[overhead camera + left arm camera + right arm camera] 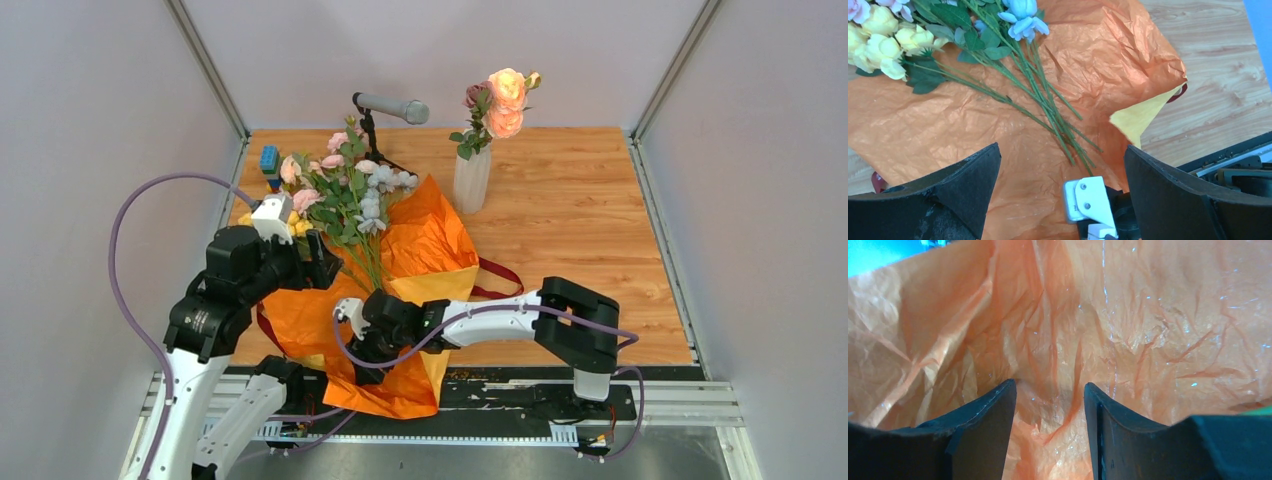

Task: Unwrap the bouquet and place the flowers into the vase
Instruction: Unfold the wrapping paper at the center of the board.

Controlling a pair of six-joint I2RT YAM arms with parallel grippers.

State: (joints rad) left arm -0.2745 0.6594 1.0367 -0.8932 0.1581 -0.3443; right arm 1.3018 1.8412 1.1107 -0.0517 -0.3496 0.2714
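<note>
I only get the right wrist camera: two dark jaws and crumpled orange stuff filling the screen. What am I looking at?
Observer: That is the bouquet's wrapping paper, opened out on a wooden table, with loose flowers lying on it.
Operator: Flowers? I see none. Where are they supposed to go?
Observer: Into a white vase standing on the table beyond the paper. A few peach roses are already in it.
</note>
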